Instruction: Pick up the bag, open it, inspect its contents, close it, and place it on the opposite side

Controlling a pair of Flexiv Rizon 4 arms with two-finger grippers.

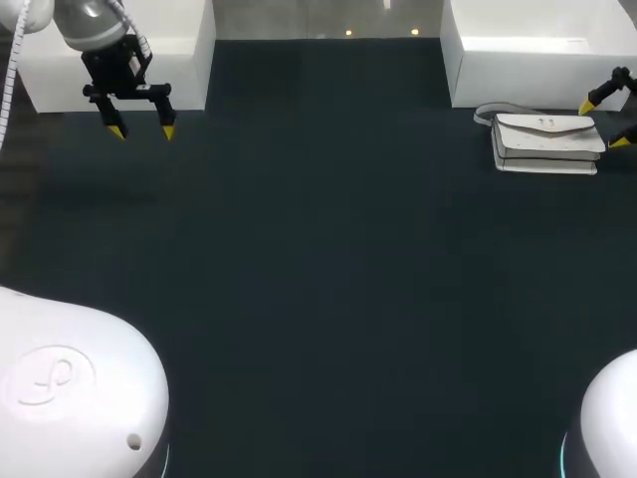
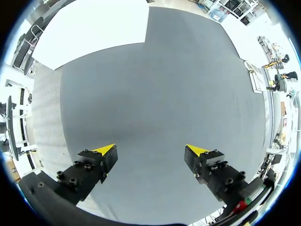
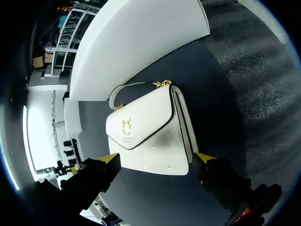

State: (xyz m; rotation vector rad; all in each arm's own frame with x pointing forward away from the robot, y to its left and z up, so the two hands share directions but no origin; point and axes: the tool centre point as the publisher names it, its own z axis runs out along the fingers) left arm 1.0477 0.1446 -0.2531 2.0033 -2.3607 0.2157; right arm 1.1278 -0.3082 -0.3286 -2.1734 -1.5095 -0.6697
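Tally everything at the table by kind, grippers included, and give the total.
White bag: 1
White boxes: 2
Grippers: 2, the left gripper and the right gripper
Total: 5

A dark table (image 1: 318,299) carries what look like white boxes (image 1: 194,50), one at each far corner.

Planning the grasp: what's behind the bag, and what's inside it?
Behind the bag stands a white box, and the bag's strap loops out on that side. The flap is shut, so the contents are hidden.
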